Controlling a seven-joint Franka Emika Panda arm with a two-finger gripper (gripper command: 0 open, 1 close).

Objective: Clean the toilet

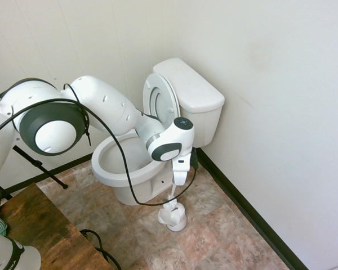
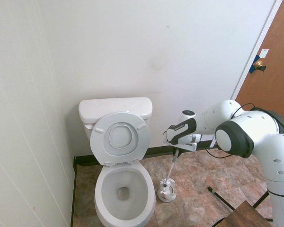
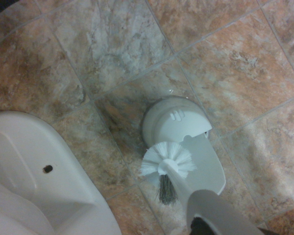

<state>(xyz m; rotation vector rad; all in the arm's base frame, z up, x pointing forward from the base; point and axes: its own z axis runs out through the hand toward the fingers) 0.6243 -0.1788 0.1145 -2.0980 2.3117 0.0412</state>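
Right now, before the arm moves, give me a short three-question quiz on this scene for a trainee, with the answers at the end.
1. Which item is the gripper holding: (a) a sponge, (b) a toilet brush, or (c) a spray bottle?
2. True or false: the lid is closed over the bowl.
3. In the second exterior view, on which side of the toilet does the brush holder stand, picture left or picture right?

Key: 1. b; 2. false; 3. picture right
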